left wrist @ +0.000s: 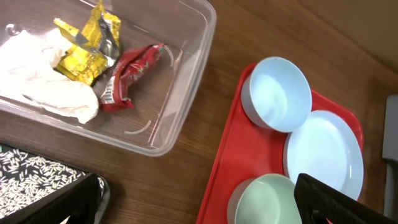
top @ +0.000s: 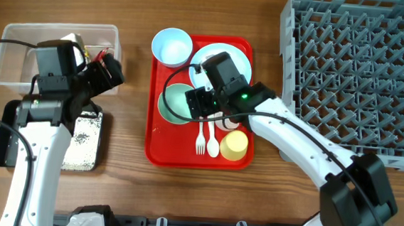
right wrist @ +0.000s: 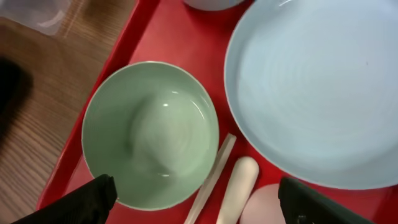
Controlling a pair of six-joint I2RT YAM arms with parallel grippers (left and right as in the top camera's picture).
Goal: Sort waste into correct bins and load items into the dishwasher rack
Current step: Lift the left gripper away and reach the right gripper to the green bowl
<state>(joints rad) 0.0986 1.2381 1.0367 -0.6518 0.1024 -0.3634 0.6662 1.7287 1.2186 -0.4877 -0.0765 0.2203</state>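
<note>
Right wrist view: open right fingers [right wrist: 87,199] over the pale green bowl [right wrist: 149,134] may snag fork [right wrist: 211,177] and spoon [right wrist: 239,186] handles at its 4 o'clock (left fingers [left wrist: 336,202] also open).

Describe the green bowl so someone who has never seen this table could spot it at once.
Find the flat red tray in the middle of the table. On its left half, nearer the robot than the light blue bowl and left of the light blue plate, sits the pale green bowl. It is the only green dish there.
</note>
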